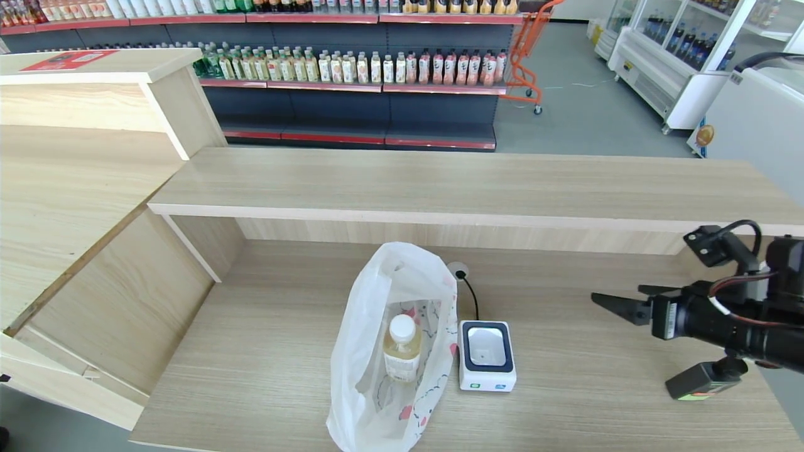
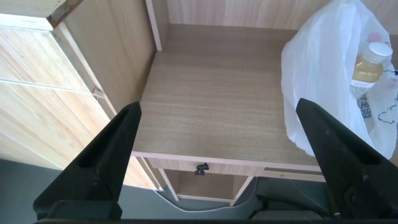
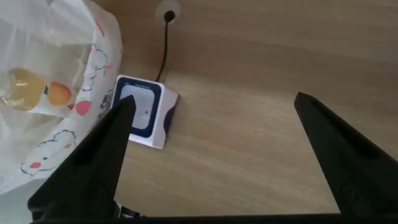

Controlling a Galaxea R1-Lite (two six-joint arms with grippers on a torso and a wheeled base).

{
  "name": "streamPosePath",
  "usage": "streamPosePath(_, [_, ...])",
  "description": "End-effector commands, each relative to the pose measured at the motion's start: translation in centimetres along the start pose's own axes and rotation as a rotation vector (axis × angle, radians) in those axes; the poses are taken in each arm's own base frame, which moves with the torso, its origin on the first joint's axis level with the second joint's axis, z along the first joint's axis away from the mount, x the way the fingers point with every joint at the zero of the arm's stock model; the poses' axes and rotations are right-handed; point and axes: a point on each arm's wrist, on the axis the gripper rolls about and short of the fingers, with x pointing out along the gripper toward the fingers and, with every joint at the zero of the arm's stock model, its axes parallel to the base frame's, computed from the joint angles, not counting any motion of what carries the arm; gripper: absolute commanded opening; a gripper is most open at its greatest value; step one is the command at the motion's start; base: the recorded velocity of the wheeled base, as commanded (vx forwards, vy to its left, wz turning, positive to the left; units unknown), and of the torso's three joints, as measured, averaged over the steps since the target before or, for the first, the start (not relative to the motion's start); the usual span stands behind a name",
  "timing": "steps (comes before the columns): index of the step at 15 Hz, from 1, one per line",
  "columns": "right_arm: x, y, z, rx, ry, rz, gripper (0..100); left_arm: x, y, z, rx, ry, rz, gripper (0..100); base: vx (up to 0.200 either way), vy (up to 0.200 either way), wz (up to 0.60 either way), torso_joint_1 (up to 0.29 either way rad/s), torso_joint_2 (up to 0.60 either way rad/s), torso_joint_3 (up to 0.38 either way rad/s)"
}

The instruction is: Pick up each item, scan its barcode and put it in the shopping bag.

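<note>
Closest in, at the desk's near edge, sits the white shopping bag (image 1: pixel 361 376), its mouth open and its thin plastic slumped around what it holds. Inside is a bottle (image 1: pixel 402 348) of pale yellow drink with a white cap facing up. Whether it stands or leans cannot be told through the folds. Touching or just beside the bag, on the robot's right, is the scanner (image 1: pixel 487 355), its window facing up and its black cable (image 1: pixel 471 298) running to a port in the desk (image 1: pixel 597 389).

Both arms are free. The right end effector (image 3: pixel 214 102) hovers above the desk to the right of the scanner and well apart from it, fingers spread and holding nothing. The left end effector (image 2: pixel 217 106) hangs over the desk's left part with the bag off to its right, likewise released and empty.

As a judgement, the task looks at or near its end — the bottle is the one loose item in sight, and it is already bagged. Whether its barcode was read cannot be told. What may be left is any goods waiting beyond these views.
</note>
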Motion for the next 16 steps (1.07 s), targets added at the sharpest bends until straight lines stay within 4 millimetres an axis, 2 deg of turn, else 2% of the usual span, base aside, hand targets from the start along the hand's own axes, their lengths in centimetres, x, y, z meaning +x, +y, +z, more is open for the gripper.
streamPosePath(1, [-4.5,-0.8,1.9,-0.015,-0.1,-0.15,100,0.0,0.0,0.0,0.0,0.0,0.0,100,0.0,0.0,0.0,0.0,0.0,0.0])
streamPosePath(6, [-5.8,-1.3,2.2,-0.004,-0.124,-0.213,100,0.0,0.0,0.0,0.0,0.0,0.0,100,0.0,0.0,0.0,0.0,0.0,0.0])
streamPosePath(10, [-6.9,-1.4,1.2,0.034,-0.068,-0.25,100,0.0,0.0,0.0,0.001,0.0,0.0,100,0.0,0.0,0.0,0.0,0.0,0.0])
streamPosePath(13, [-7.4,-1.5,-0.2,0.088,-0.027,-0.324,100,0.0,0.0,0.0,0.001,0.0,0.0,100,-0.2,0.0,0.0,0.009,0.0,0.002])
streamPosePath(16, [-7.5,-1.7,-0.5,0.117,-0.017,-0.364,100,0.0,0.0,0.0,0.003,0.0,0.0,100,-0.2,0.0,0.0,-0.004,0.0,0.006])
